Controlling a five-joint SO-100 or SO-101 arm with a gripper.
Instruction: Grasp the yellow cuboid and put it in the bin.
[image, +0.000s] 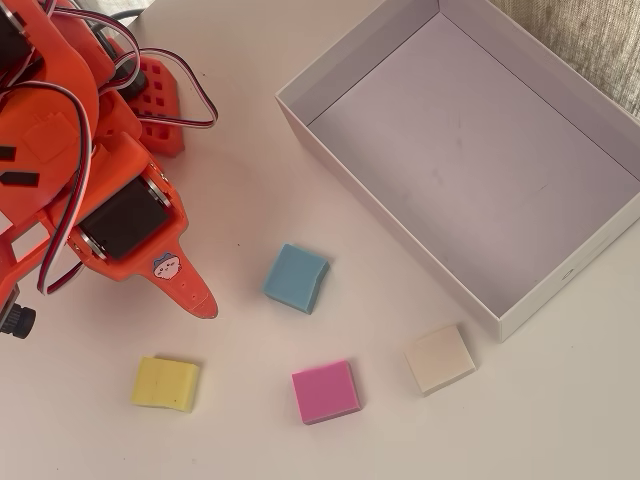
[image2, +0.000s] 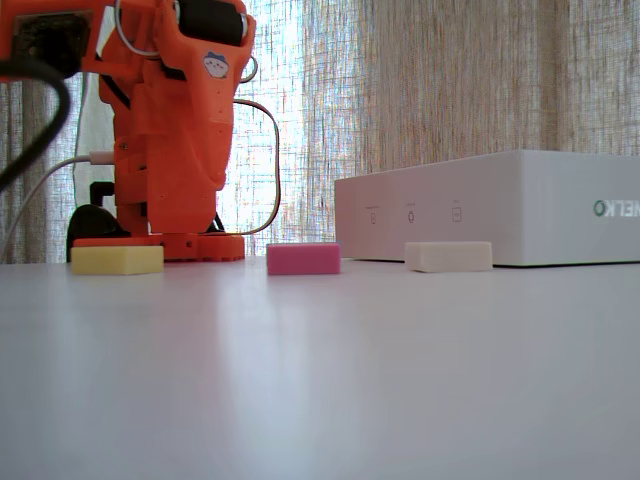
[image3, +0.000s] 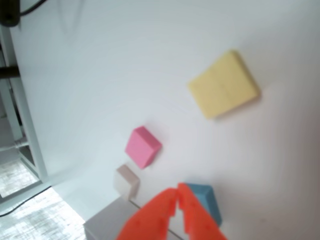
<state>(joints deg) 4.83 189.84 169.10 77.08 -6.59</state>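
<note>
My gripper (image3: 177, 192) is clenched, fingertips meeting with no visible gap in the wrist view, and appears to hold nothing. It hangs above the table (image: 250, 430), apart from every block. The yellow cuboid (image: 166, 384) lies flat on the table, left of the pink block (image: 325, 392) in the overhead view, well apart from the bin (image: 390, 240).

The arm (image: 90, 170) is bright orange plastic with black servos, red-white-black cables and a small cartoon sticker (image: 165, 265).

Orange arm raised, jaws closed, empty
</note>
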